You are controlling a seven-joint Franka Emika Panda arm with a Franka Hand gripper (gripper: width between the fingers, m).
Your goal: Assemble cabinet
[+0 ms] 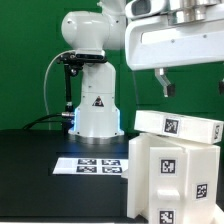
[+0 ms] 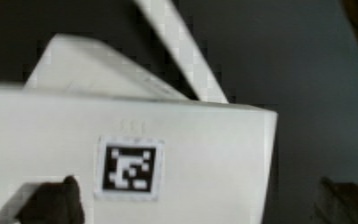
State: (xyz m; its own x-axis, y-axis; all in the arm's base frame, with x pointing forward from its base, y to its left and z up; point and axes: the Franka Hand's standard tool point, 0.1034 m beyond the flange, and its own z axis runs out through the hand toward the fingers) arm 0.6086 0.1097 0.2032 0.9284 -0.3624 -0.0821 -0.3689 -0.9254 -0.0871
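The white cabinet box (image 1: 168, 178) stands on the black table at the exterior view's lower right, with marker tags on its faces. A flat white panel (image 1: 180, 125) with tags lies tilted on top of it. My gripper (image 1: 192, 86) hangs a short way above this panel, open and empty. In the wrist view a white cabinet face (image 2: 176, 130) with one tag (image 2: 131, 166) fills the space under my gripper (image 2: 194, 208). One dark finger (image 2: 44, 202) shows over the face and the other sits beyond its edge. A thin white panel edge (image 2: 185, 50) runs behind it.
The marker board (image 1: 100, 163) lies flat on the black table in front of the robot base (image 1: 95, 105). A black stand with cables (image 1: 66, 85) rises at the base's left in the exterior view. A green wall is behind.
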